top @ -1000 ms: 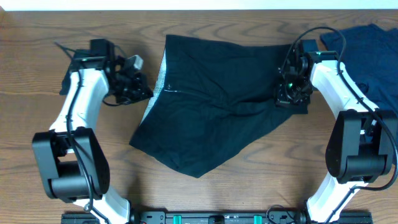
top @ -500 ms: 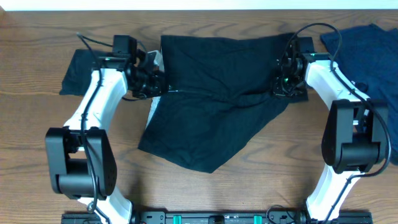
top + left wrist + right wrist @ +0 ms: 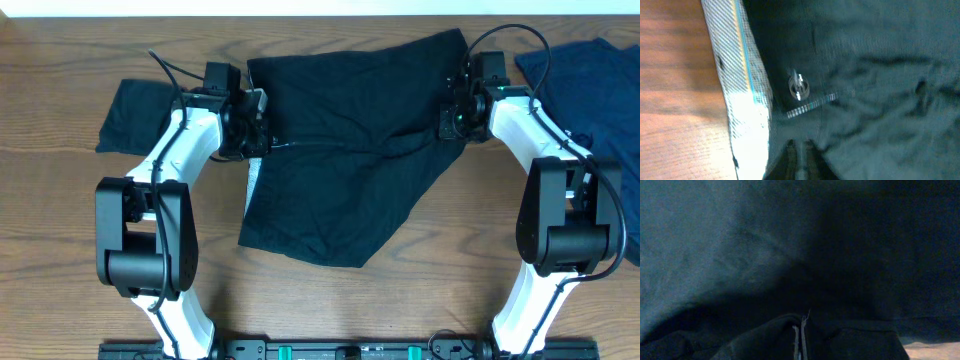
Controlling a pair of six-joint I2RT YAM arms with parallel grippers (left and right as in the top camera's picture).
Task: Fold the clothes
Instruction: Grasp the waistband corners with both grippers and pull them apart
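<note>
- Large black garment (image 3: 340, 170): it lies spread across the middle of the tabletop (image 3: 60, 250). The top edge is near the far side, the lower part is rumpled and slanted, and a pale strip (image 3: 252, 178) shows along the left edge.
- Left gripper (image 3: 255, 135): it sits at the garment's upper left edge, just beside the strip. The wrist view is blurred, so you cannot tell whether its jaws pinch the cloth or have let go.
- Right gripper (image 3: 455, 118): it sits partway down the right edge, its jaws clenched on a fold of the black cloth.
- Small black garment (image 3: 130, 115): it lies far left, apart from the work.
- Navy garment (image 3: 590, 90): it lies far right, untouched.
- Step in hand, by your judgement: laying the large garment out flat, with no fold made yet.
- Next move calls for: both top corners set down level and the lower hem smoothed, then a firm grasp on one side edge to carry it across.
</note>
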